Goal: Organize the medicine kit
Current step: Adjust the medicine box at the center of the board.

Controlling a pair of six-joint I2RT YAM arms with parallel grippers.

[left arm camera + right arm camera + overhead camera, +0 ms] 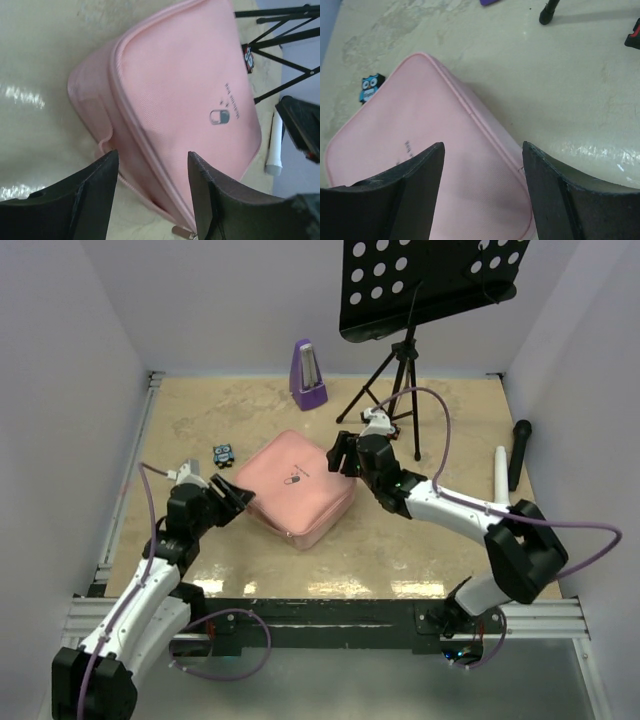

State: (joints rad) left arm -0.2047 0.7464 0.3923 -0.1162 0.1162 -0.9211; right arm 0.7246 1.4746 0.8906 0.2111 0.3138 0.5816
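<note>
Flanking the zipped pink medicine kit (300,488), flat on the surface (430,540) between released left gripper (232,496) and released right gripper (340,453); opening pending, next likely pinching the zipper pull (179,231) beside the left gripper.

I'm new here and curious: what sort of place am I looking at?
Probably a robotics lab test cell: two robot arms bolted to a walled-in table, with props: a music stand, purple metronome and pink medicine kit.

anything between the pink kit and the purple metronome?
Nothing. In the top view only bare table separates the medicine kit from the metronome; the music stand stands off to the right.
</note>
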